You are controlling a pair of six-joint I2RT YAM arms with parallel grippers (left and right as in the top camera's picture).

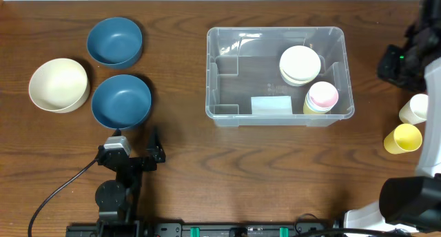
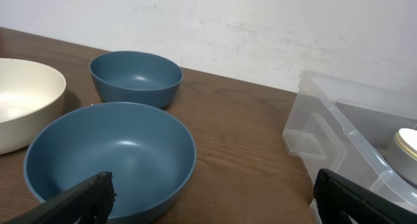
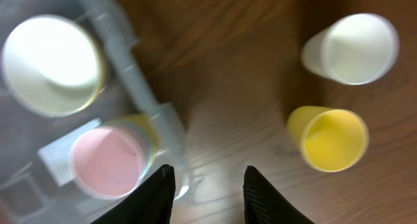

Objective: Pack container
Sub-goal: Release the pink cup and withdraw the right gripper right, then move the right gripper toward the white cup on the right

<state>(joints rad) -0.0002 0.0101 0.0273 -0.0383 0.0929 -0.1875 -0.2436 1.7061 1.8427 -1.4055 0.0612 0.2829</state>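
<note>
Container point(image 1: 275, 30) stands centre-right on the surface point(image 1: 275, 175), cups point(image 1: 300, 63) inside (white and pink tops). Left pincer point(image 2: 221, 208) spread wide, empty, facing a blue bowl point(image 2: 111, 159). Right pincer point(image 3: 208, 191) parted, empty, over the table right of the container.

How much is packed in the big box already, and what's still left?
Done: a white stack and a pink-topped cup stack sit inside the container. In hand: nothing; the left end effector and right end effector are both open. Left outside: near blue bowl, far blue bowl, cream bowl, white cup, yellow cup.
</note>
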